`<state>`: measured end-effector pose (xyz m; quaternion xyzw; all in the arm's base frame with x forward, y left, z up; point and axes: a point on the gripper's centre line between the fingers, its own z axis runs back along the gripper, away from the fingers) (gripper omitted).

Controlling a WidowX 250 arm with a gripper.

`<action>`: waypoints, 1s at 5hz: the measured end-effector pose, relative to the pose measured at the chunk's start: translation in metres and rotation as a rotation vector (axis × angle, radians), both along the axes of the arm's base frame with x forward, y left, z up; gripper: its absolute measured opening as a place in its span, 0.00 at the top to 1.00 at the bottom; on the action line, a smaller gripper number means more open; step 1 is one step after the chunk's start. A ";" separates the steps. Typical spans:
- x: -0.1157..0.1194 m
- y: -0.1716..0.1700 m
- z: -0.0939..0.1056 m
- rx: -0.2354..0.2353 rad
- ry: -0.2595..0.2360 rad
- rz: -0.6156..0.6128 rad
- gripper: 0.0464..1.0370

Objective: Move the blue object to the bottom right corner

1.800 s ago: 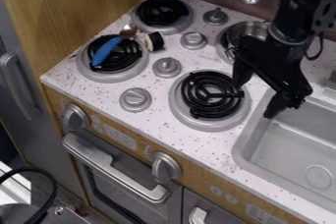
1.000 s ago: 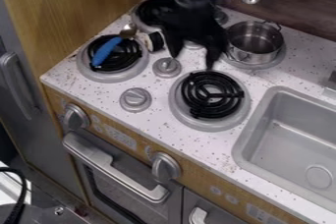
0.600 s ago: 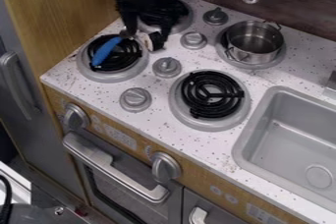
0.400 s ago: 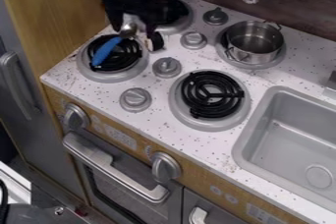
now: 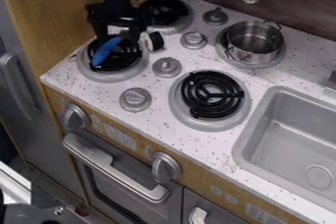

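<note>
Finding the gripper (image 5: 119, 42) at ten o'clock in the view, with jaws spread apart about the upper part of the blue object (image 5: 105, 52), itself lying aslant from one to seven o'clock over the coils of the left burner (image 5: 119, 74). Probably risking a weak pinch by closing off-centre on something so slim, then slipping or swivelling on the lift. Perhaps snagging a fingertip among the coils by dipping too low, and dragging instead of raising. Possibly nudging the dark-and-white piece (image 5: 155, 42) at the gripper's three o'clock by turning wide. Crowding close to the wood panel (image 5: 52, 7) towards ten o'clock, so leaving little room for swinging that way. Going for the bottom right corner, likely needing height over the knob (image 5: 166, 67) and the right burner (image 5: 205, 125), while passing below the pot (image 5: 255, 41) at half past one in the view. Finding freer room along the speckled countertop (image 5: 210, 145) at five o'clock, but risking a fall into the sink (image 5: 282, 134) at four by releasing early.
</note>
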<state>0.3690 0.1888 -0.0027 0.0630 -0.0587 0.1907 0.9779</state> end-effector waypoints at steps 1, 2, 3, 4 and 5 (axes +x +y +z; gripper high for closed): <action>0.002 0.012 -0.014 0.002 0.043 -0.004 0.04; 0.002 0.023 -0.023 0.004 0.062 0.009 0.04; 0.003 0.029 -0.026 0.004 0.074 0.014 0.07; 0.002 0.036 -0.031 0.006 0.098 0.020 0.34; -0.001 0.035 -0.031 -0.003 0.109 0.024 0.62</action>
